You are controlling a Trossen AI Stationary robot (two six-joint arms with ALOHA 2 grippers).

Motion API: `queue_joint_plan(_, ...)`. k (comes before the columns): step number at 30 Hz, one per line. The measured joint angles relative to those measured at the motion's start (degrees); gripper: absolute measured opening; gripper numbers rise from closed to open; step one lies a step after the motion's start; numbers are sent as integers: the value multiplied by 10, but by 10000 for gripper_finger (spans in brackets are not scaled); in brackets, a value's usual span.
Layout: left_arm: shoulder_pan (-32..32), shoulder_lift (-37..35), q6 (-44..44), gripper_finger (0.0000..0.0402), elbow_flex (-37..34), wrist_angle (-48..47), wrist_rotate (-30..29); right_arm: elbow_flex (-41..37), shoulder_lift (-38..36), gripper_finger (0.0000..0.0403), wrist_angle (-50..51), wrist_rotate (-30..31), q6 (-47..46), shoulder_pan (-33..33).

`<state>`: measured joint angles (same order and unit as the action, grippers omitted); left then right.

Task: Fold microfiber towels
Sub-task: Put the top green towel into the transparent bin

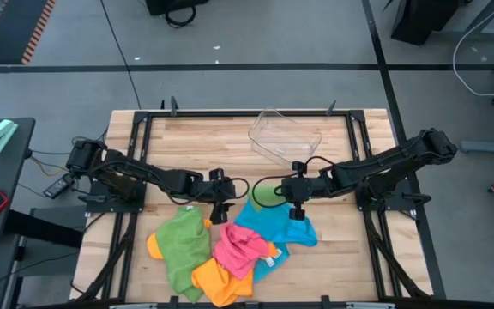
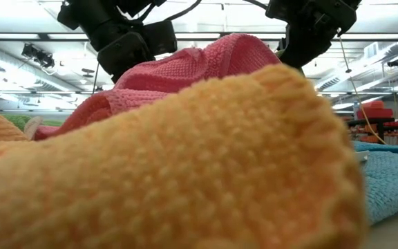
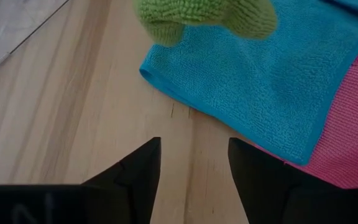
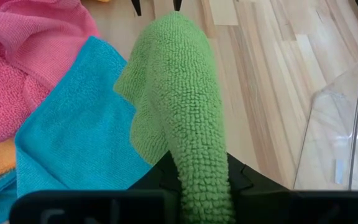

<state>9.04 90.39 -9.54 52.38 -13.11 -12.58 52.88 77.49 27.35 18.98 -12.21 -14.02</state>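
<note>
My right gripper (image 4: 197,186) is shut on a green microfiber towel (image 4: 173,93), raised between the two arms (image 1: 267,193). Facing it, my left gripper (image 3: 194,165) stands open above bare wood with nothing between its fingers (image 1: 226,209). Under the green towel a sky blue towel (image 1: 280,230) lies flat on the table. A pink towel (image 1: 243,249), a second green one (image 1: 183,247) and an orange one (image 1: 217,279) lie crumpled in a heap toward the near edge. My right gripper pinches a bunched part of the green towel (image 4: 199,168) between its two fingers. It slants down from the table's right side. The towel runs forward from the fingers as a thick roll, and its free end (image 3: 197,18) hangs over the blue towel's edge.
A clear plastic tray (image 1: 286,137) stands at the far middle of the table. Bare wood (image 1: 187,146) lies to the far left. In the low view the orange towel (image 2: 185,173) and the pink one (image 2: 185,69) hide most of the table.
</note>
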Motion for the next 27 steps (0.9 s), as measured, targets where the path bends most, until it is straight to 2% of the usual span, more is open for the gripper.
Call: queue_joint_plan(27,0,0,-9,188,0,-3,0,0,0,55,0,0,1,0)
